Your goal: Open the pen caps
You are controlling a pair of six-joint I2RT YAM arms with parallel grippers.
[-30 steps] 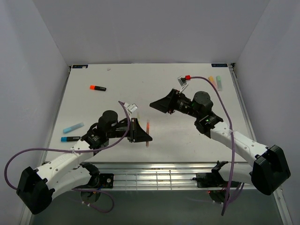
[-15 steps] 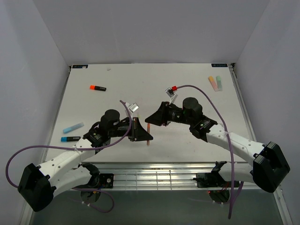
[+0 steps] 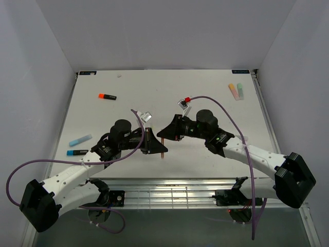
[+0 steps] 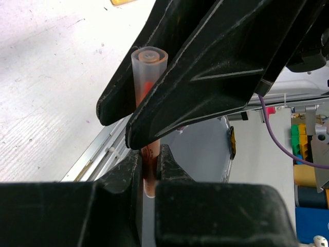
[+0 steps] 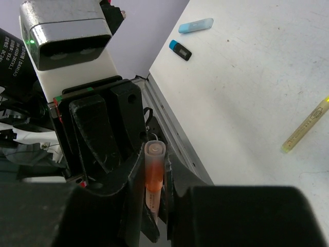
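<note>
Orange highlighter (image 4: pixel 150 154) sits clamped low in the left gripper (image 4: pixel 149 167), its translucent cap (image 4: pixel 148 62) sticking out above. The right gripper (image 5: pixel 154 164) pinches that cap from the opposite side, so separation must run along the highlighter's long axis.

You're in a robotics lab cell: white table (image 3: pixel 205 103), plain walls (image 3: pixel 154 31) boxing it, alu rail frame (image 3: pixel 169 193), bench-bolted robot arms (image 3: pixel 77 175) w/ purple cables (image 3: pixel 51 163).
</note>
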